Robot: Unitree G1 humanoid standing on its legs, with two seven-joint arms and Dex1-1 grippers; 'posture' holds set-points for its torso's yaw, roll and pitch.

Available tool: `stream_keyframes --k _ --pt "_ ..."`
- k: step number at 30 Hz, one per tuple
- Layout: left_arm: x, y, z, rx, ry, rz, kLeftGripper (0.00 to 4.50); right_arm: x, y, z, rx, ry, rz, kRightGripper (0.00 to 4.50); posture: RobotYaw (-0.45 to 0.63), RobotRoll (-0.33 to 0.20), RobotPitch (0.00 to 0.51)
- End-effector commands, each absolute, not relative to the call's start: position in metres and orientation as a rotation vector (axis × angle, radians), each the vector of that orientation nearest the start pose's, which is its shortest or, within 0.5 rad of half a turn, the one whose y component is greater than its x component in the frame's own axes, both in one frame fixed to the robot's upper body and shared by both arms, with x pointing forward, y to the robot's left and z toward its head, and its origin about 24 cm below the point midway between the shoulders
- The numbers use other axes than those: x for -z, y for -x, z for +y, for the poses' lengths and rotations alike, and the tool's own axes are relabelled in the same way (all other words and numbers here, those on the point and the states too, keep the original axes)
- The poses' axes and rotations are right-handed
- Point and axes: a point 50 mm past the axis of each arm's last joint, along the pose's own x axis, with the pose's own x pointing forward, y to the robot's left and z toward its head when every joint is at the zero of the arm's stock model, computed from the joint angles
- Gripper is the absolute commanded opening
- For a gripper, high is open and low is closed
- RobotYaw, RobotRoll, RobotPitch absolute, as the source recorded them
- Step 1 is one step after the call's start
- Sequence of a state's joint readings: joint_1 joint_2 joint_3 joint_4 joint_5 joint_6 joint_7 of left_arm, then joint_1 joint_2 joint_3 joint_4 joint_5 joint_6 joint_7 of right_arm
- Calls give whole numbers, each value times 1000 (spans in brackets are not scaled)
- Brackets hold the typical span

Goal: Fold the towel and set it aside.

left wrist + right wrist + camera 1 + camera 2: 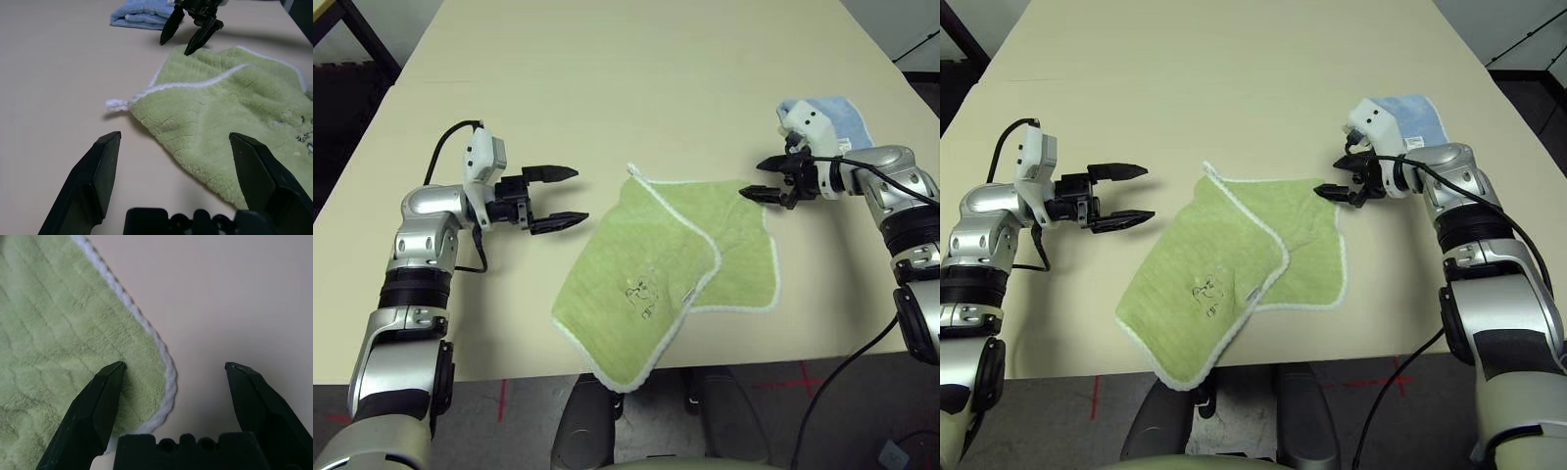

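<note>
Towel (661, 279), light green, is lying partly folded near the front edge of the surface (607, 88), one layer overlapping the other, its dark embroidered drawing (641, 294) facing up and its white loop (116, 104) at the far corner. Your left gripper (556, 199) is hovering just beside the towel's left edge, fingers spread and holding nothing. Your right gripper (762, 179) is hanging at the towel's far right corner, fingers spread either side of the white edging. Blue towel (837, 117) is sitting behind it.

towel (656, 279) mid-table (607, 88), left gripper (553, 199) left, right gripper (766, 179) right
</note>
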State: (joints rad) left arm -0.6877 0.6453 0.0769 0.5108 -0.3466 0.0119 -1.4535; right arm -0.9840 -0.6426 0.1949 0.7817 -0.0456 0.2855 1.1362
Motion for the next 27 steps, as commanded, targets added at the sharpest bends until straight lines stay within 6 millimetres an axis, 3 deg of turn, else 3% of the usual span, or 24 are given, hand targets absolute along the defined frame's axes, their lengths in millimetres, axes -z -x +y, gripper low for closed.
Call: stream_keyframes --k 1,7,11,12,19,27 --pt "-176 -319 233 1268 -308 -56 4500 -164 -370 -231 -869 566 536 3851 42 0 243" --pt "-176 -319 232 1265 -297 -46 4500 -169 -370 -230 -873 566 533 1692 41 0 242" --pt "-175 -320 234 1246 -279 -35 4500 -181 -375 -228 -848 525 470 200 41 0 242" --pt "-175 -321 234 1232 -266 -41 4500 -188 -378 -226 -832 499 420 10 41 0 242" --pt "-179 -325 229 1119 -159 -57 4500 -238 -389 -212 -779 326 -15 10 35 0 238" --pt "-180 -329 216 1053 -58 -46 4500 -283 -386 -186 -847 356 -307 10 28 0 231"
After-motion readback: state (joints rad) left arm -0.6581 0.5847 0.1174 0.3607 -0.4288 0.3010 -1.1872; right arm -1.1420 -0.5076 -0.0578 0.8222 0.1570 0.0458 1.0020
